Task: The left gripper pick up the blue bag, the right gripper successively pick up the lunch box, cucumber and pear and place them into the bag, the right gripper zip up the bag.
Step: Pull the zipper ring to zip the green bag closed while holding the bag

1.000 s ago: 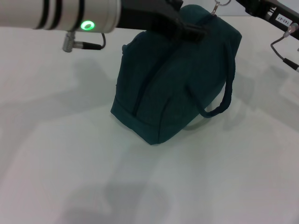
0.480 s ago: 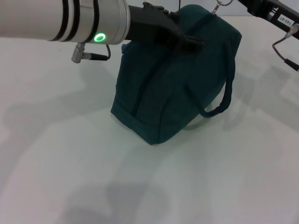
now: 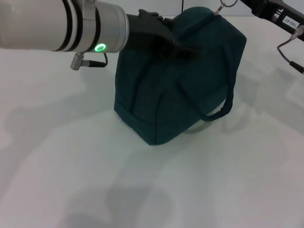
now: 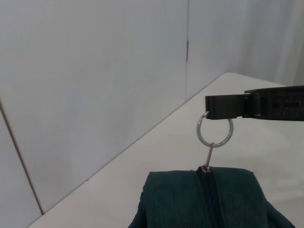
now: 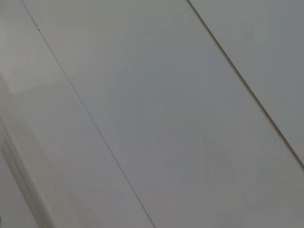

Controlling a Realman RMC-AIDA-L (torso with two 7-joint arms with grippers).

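The blue bag (image 3: pixel 175 95) stands on the white table (image 3: pixel 71 166), its zipper closed along the top (image 4: pixel 207 199). One carry strap (image 3: pixel 231 92) hangs down its right side. My left gripper (image 3: pixel 183 47) reaches in from the left and rests on the bag's top, shut on the fabric there. My right gripper (image 4: pixel 209 108) is above the bag's far end, shut on the metal zipper ring (image 4: pixel 214 132), which also shows in the head view (image 3: pixel 228 3). The lunch box, cucumber and pear are out of view.
The right arm (image 3: pixel 273 12) with its cables (image 3: pixel 287 45) crosses the top right corner. A pale panelled wall (image 4: pixel 95 95) stands behind the table's far edge. The right wrist view shows only wall panels (image 5: pixel 152 114).
My left arm has dropped lower and pulled slightly back to the left along the bag's top. The bag has sagged and shifted a little under it. The right gripper still holds the ring.
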